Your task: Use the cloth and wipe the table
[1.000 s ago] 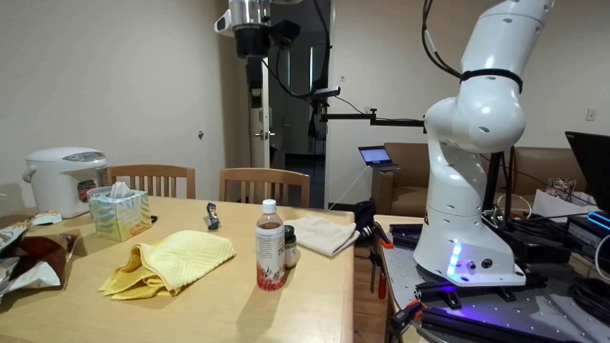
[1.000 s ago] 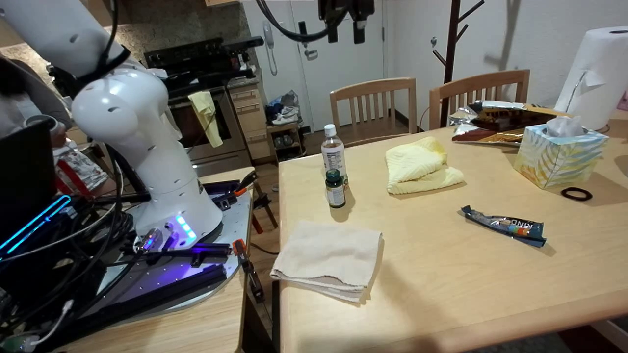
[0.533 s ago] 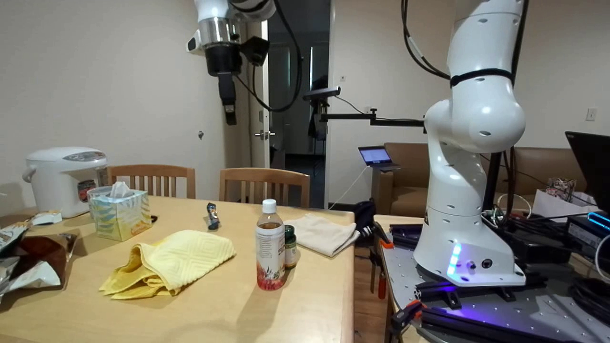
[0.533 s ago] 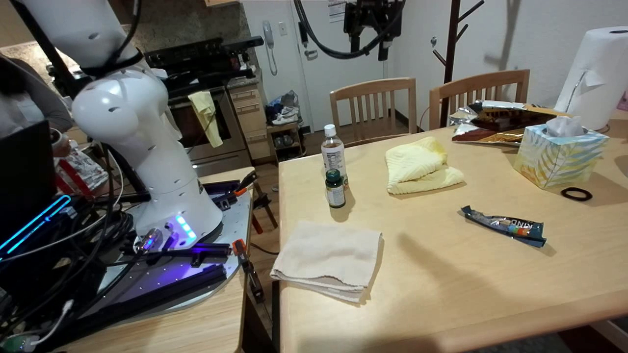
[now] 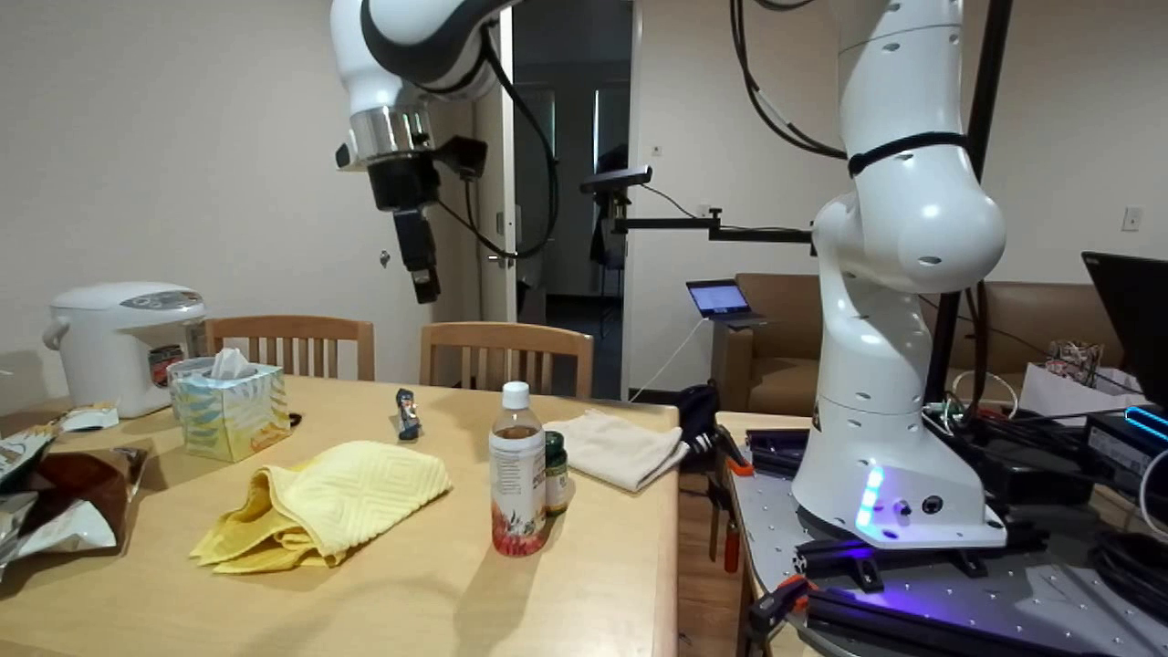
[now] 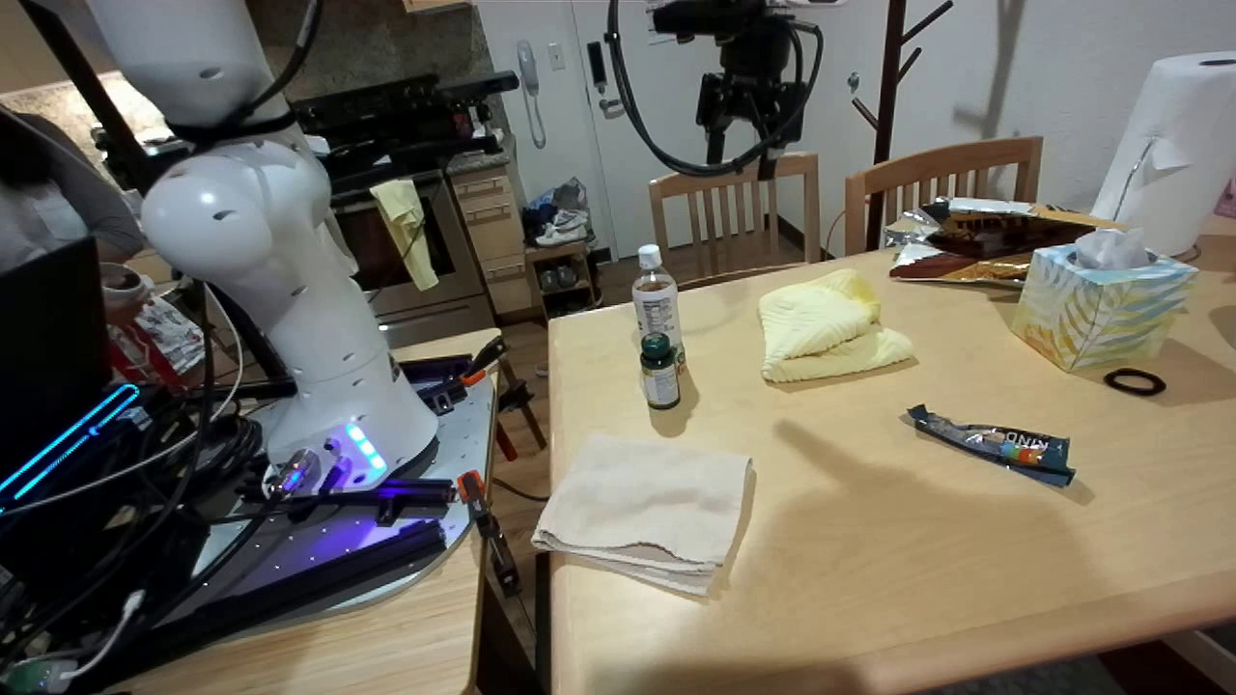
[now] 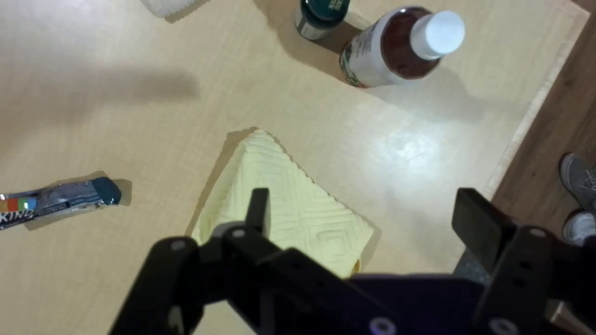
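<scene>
There it lay, the pale-yellow cloth (image 5: 356, 497), heaped in soft folds on the counter (image 5: 593, 593), and in an exterior view its long axis ran slantwise, from loose, gaping layers at the left to a quilted right-hand end that pointed towards the bottle (image 5: 517, 484). In the wrist view one corner pointed to the top, a ribbed pattern of nested squares on show, the rest partly hidden behind the fingers (image 7: 482, 228). And those fingers? Wide apart they stood, in the air over the counter, well away from the cloth. On to the bottle: upright, white-capped, a brown liquid (image 5: 517, 432) showing through the clear shoulder, red print low on the sleeve. Just beside it stood a small dark-green jar (image 6: 660, 372), lid on, and what it held was impossible to tell. Farther out came the tissue box (image 6: 1101, 314), square-edged and leaf-patterned, a white tissue (image 6: 1115, 249) poking up from its top, with a black ring (image 6: 1135, 390) lying flat just beside it. Near the box a crumpled foil bag (image 6: 1014, 236) glinted brown and silver, its contents hidden from view. A narrow, creased wrapper (image 6: 999, 446), glossy and lettered KIND, lay well apart from the jar, and at the counter's edge there was the beige cloth (image 6: 647, 502), folded flat into a rough square, matte and thin-layered
</scene>
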